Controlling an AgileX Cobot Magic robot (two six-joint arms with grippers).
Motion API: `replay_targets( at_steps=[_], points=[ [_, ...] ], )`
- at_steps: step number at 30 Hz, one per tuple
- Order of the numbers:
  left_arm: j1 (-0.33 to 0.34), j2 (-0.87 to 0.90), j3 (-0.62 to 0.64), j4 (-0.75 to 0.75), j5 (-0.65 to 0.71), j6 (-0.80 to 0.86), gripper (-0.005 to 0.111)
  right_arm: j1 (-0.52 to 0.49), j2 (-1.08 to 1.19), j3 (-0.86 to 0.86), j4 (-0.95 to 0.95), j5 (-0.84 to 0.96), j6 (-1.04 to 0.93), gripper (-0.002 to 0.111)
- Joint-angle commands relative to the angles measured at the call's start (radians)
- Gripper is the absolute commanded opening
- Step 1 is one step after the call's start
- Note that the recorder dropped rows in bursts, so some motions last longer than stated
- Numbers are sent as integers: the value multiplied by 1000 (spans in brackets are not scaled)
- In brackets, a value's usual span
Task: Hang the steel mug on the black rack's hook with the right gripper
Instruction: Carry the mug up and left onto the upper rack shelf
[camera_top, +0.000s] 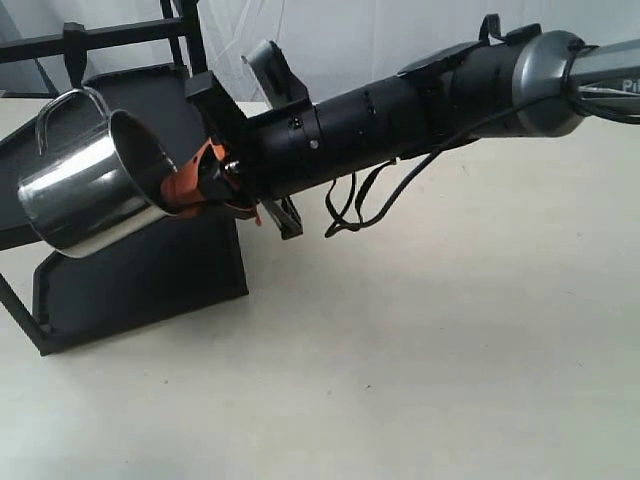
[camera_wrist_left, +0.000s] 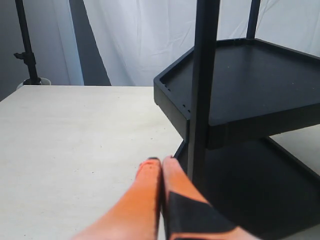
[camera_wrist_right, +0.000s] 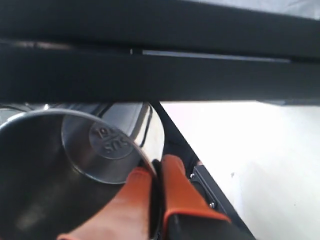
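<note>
The steel mug (camera_top: 85, 195) hangs tilted in the air in front of the black rack (camera_top: 140, 280), its open mouth toward the arm and its thin loop handle (camera_top: 62, 108) on top. My right gripper (camera_top: 200, 180) is shut on the mug's rim, one orange finger inside and one outside, as the right wrist view shows (camera_wrist_right: 155, 175); the stamped base (camera_wrist_right: 107, 140) faces that camera. The hook (camera_top: 75, 55) projects down from the top crossbar, just above the handle. My left gripper (camera_wrist_left: 161, 162) is shut on nothing, raised beside a rack post (camera_wrist_left: 202, 90).
Loose black cables (camera_top: 350, 205) dangle under the right arm over the pale table (camera_top: 420, 380). A wide black rack bar (camera_wrist_right: 150, 75) fills the top of the right wrist view. A stand pole (camera_wrist_left: 26, 45) rises at the table's far edge.
</note>
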Motion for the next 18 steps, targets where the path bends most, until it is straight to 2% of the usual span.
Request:
replay_targets(
  at_steps=[1, 12, 14, 18],
  points=[
    [-1, -5, 0, 0, 1, -2, 2, -6, 33, -7, 20, 21, -4, -1],
    [-1, -5, 0, 0, 1, -2, 2, -6, 50, -7, 21, 83, -4, 1],
    [-1, -5, 0, 0, 1, -2, 2, -6, 50, -7, 21, 83, -4, 11],
    [-1, -5, 0, 0, 1, -2, 2, -6, 50, -7, 21, 76, -4, 44]
  ],
)
